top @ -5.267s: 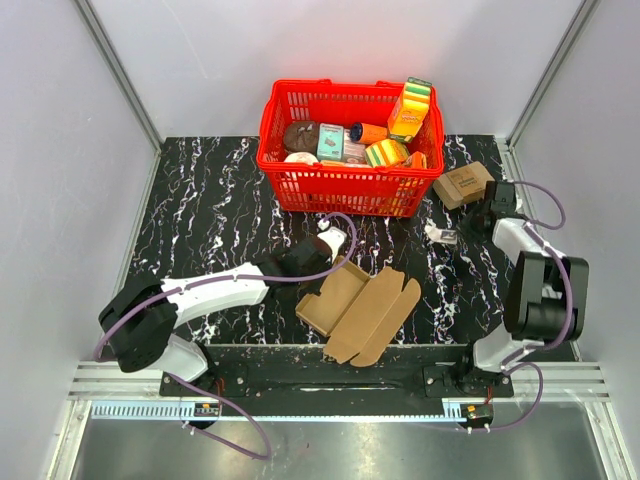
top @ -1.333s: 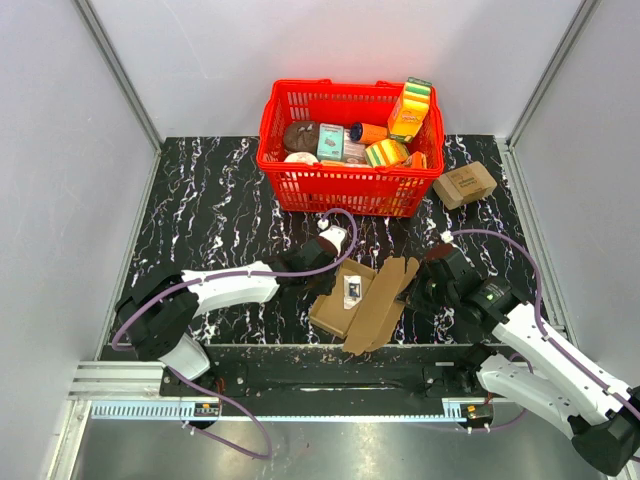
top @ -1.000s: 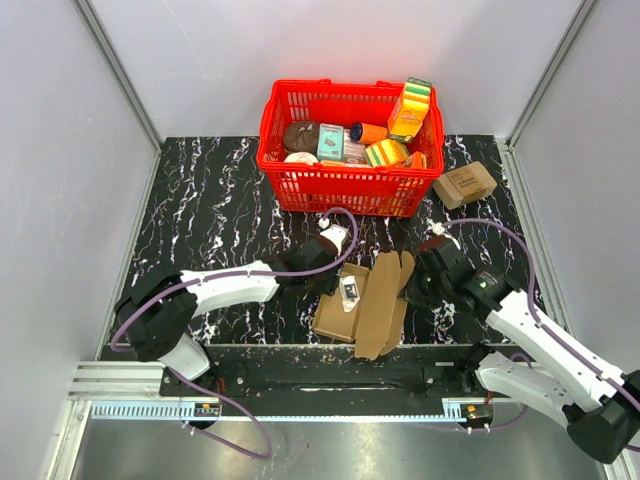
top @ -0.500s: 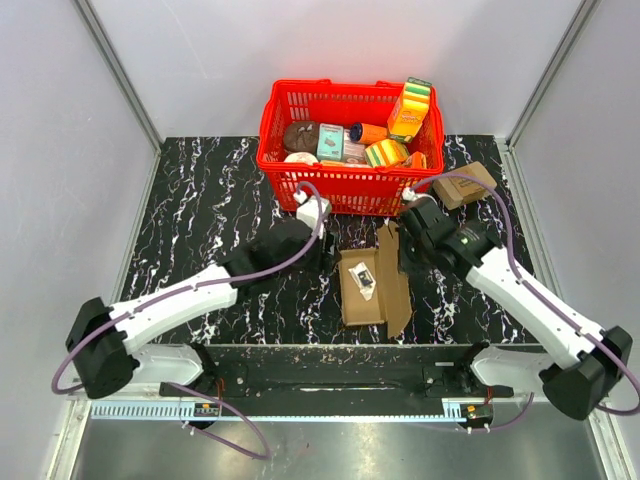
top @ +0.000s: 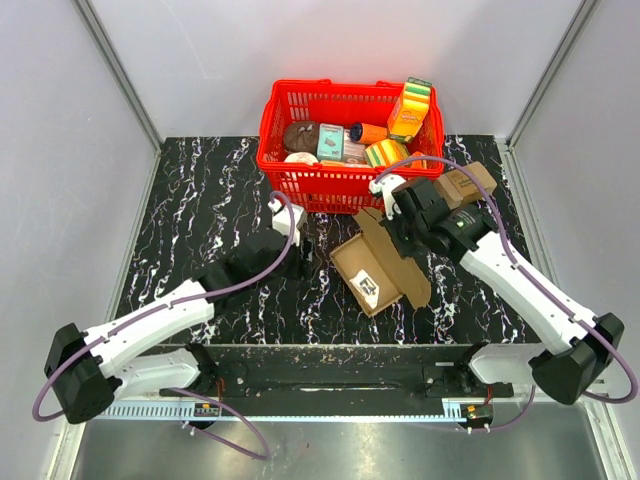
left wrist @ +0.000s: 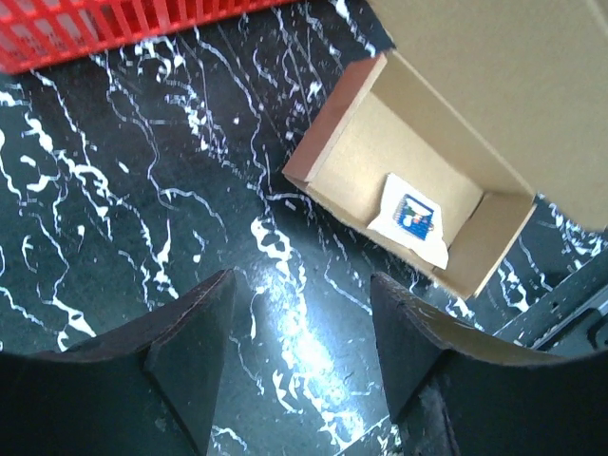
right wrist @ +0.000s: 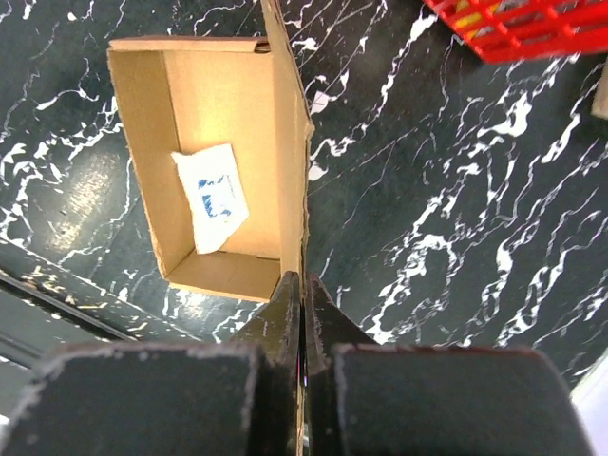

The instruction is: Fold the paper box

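Note:
The paper box (top: 372, 268) lies open on the black marble table in front of the basket, with a white printed packet (top: 369, 289) inside its tray. My right gripper (top: 396, 228) is shut on the box's raised lid flap (right wrist: 293, 133), which shows edge-on in the right wrist view beside the tray (right wrist: 204, 95) and the packet (right wrist: 214, 195). My left gripper (top: 300, 247) hangs open just left of the box and touches nothing. Its fingers (left wrist: 190, 347) frame bare table, with the tray (left wrist: 380, 157) beyond them to the right.
A red basket (top: 345, 180) full of groceries stands at the back, close behind the box. A smaller brown printed carton (top: 463, 185) sits to its right. The table's front edge and the arms' mounting rail (top: 330, 365) run just below the box.
The right gripper has dragged the box back and to the right by its lid, turning it. The left gripper has opened, let go of the box and pulled away to the left.

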Controlling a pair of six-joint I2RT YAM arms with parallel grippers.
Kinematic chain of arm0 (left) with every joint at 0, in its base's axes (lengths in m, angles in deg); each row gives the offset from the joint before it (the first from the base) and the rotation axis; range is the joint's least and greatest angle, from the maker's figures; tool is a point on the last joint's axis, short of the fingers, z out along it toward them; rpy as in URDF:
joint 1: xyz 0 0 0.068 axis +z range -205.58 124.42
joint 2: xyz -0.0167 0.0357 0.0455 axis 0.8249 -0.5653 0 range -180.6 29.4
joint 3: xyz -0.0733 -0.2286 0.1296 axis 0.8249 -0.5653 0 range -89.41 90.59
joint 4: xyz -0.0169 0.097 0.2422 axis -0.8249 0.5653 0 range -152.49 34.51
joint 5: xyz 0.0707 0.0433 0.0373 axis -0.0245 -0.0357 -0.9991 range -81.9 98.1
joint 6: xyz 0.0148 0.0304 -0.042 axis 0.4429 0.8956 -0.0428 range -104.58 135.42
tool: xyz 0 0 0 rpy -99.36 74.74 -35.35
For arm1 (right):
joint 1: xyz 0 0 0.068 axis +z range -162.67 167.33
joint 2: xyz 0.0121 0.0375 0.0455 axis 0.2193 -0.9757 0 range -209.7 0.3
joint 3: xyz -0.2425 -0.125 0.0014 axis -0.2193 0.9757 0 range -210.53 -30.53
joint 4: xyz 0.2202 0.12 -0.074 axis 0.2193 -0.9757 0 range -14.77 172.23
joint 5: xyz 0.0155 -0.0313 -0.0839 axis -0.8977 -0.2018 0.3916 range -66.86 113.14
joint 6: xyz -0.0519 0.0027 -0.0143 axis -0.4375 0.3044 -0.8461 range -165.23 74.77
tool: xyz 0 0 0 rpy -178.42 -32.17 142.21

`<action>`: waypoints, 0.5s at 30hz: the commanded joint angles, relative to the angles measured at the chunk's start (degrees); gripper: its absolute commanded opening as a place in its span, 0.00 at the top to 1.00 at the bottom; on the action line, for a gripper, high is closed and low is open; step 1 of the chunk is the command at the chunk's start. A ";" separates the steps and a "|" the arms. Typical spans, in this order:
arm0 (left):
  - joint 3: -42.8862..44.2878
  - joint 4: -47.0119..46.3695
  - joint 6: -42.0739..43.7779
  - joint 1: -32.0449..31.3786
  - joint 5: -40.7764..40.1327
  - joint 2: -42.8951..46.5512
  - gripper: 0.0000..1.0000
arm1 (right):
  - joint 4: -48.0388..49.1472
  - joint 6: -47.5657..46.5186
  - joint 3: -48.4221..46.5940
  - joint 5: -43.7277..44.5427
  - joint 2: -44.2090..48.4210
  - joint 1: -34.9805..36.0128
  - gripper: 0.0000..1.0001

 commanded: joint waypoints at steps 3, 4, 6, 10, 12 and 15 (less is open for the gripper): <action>-4.72 -5.75 1.74 0.39 2.09 5.33 0.36 | -1.70 -15.38 -5.30 -4.72 -5.32 0.37 1.00; -5.43 -6.54 1.83 0.39 2.44 6.29 0.35 | -2.31 -17.75 -5.83 -6.13 -6.12 0.37 1.00; -6.40 -6.99 2.36 0.48 3.05 7.79 0.35 | -3.19 -19.87 -6.88 -7.20 -7.44 0.28 1.00; -8.24 -6.73 3.32 0.48 3.23 10.42 0.35 | -4.34 -24.35 -8.03 -10.01 -9.73 0.28 1.00; -9.99 -7.25 3.59 0.48 3.23 12.36 0.33 | -4.69 -25.32 -8.21 -9.84 -10.61 0.28 1.00; -13.24 -9.97 3.76 0.48 4.19 16.04 0.29 | -5.22 -27.08 -7.94 -10.19 -11.31 0.37 1.00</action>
